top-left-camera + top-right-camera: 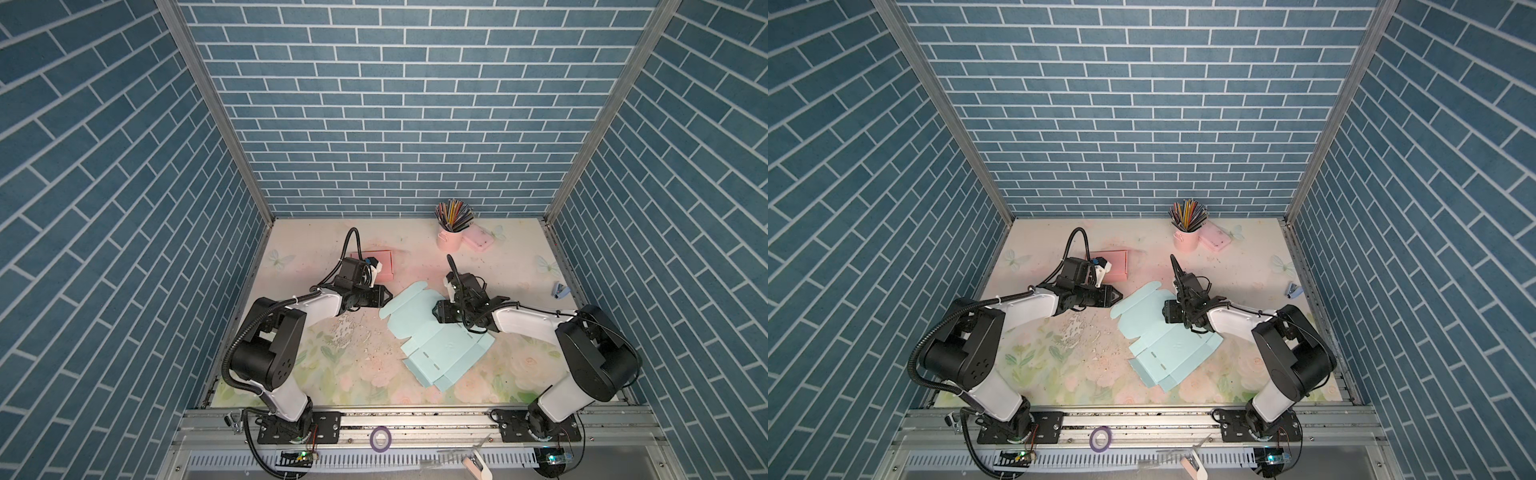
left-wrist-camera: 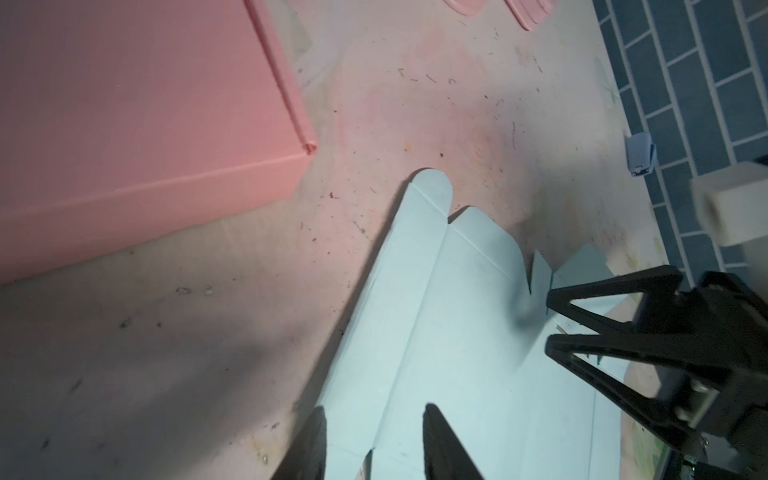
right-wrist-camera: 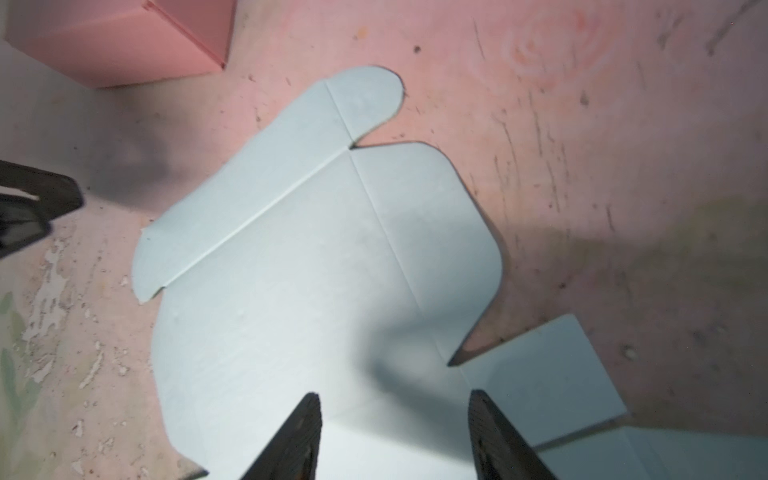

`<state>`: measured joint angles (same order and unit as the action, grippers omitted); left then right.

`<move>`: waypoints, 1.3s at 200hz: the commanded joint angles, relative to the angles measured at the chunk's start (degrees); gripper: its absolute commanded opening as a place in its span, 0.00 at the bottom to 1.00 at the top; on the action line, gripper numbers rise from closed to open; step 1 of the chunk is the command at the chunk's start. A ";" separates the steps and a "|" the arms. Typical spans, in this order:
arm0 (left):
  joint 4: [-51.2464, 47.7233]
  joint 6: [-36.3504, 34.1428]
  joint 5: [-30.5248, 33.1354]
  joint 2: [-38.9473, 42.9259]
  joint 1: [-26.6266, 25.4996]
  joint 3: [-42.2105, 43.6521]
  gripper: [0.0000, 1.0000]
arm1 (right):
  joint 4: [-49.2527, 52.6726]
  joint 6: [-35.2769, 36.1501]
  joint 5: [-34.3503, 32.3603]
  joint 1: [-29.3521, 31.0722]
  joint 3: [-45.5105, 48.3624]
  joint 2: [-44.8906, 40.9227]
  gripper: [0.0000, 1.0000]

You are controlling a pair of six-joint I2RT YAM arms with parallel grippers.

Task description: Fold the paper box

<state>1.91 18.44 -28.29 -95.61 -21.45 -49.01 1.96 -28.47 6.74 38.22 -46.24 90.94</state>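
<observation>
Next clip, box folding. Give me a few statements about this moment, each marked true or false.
1. The blank lies unfolded on the table. True.
2. The right gripper is shut on the blank. False: its jaws stand apart above it, holding nothing.
3. The pencil cup stands at the back of the table. True.
4. The pink box rests on the blank. False: it sits apart from it, beyond the left gripper.
</observation>
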 commanded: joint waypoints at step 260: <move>3.11 0.90 5.54 -2.44 -18.24 3.14 0.64 | 27.72 -26.42 -4.17 5.06 30.02 -59.31 0.60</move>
<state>4.86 17.56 -24.27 -99.13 -38.24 -47.51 27.29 -51.57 3.81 43.03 -17.23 32.97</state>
